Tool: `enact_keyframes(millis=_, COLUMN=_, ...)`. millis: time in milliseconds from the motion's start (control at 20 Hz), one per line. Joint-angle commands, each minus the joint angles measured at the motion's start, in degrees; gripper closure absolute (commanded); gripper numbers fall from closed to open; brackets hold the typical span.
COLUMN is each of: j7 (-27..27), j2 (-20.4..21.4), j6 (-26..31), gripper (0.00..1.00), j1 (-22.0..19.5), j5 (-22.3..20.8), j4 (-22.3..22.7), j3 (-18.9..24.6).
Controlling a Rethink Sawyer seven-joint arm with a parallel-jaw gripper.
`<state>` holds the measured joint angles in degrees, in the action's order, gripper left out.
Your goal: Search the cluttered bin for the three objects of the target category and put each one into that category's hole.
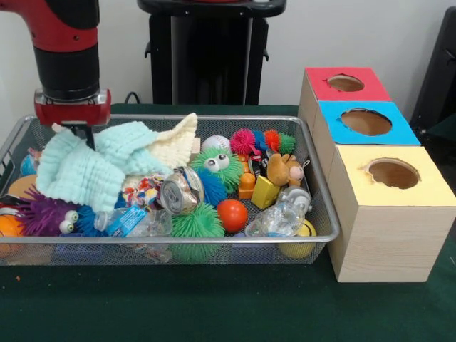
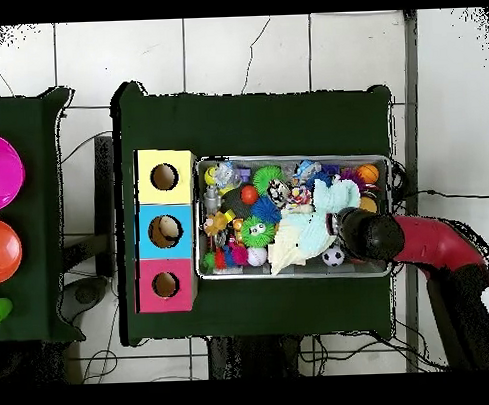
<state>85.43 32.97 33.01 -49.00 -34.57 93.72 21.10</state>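
One plush animal shows plainly: a brown one (image 1: pixel 285 169) lies toward the box end of the wire-mesh bin (image 1: pixel 324 214), just beside a yellow block (image 1: pixel 264 192) and an orange toy figure (image 1: pixel 246 184). The other two plush animals cannot be picked out among the clutter from either view. Around the brown plush lie spiky rubber balls, a green one with googly eyes (image 1: pixel 217 165) next to a blue one (image 1: pixel 211 187), a second green one (image 1: pixel 197 226) at the near rim, pink (image 1: pixel 244 142), orange and green ones along the far rim, and a purple one with eyes (image 1: pixel 44 216) at the opposite end. A crushed can (image 1: pixel 181 191) sits in the middle, a plain orange ball (image 1: pixel 231 214) near it, and clear plastic bottles (image 1: pixel 278 217) lie along the near side. A pale mint cloth (image 1: pixel 85 167) and a cream cloth (image 1: pixel 178 142) are heaped over the far-left part of the bin. The gripper (image 1: pixel 87 134) hangs down into that corner behind the mint cloth, and I cannot tell whether its fingers are apart or together, since the cloth hides them. Beside the bin stand three pale wooden boxes in a row: the red-topped hole (image 1: pixel 345 83) is farthest from the camera, the blue-topped one (image 1: pixel 365 121) in the middle, the yellow-topped one (image 1: pixel 392 173) nearest. From overhead, something pale seems to sit inside the blue hole, though it is too small to name.
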Motion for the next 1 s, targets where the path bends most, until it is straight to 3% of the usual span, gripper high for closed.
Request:
enact_keyframes(millis=50, j7=-12.5, j2=-4.1, j6=2.1, gripper=0.0, j1=0.4, j5=-5.4, j4=-2.1, j3=5.6)
enact_keyframes(millis=850, j7=-11.7, j2=-3.8, j6=2.8, gripper=0.0, j1=1.2, j5=-5.9, j4=-4.1, j3=6.8)
enact_keyframes(millis=1000, j7=-9.8, j2=-1.1, j6=4.6, gripper=0.0, j1=3.7, j5=-5.3, j4=-4.0, j3=5.9)
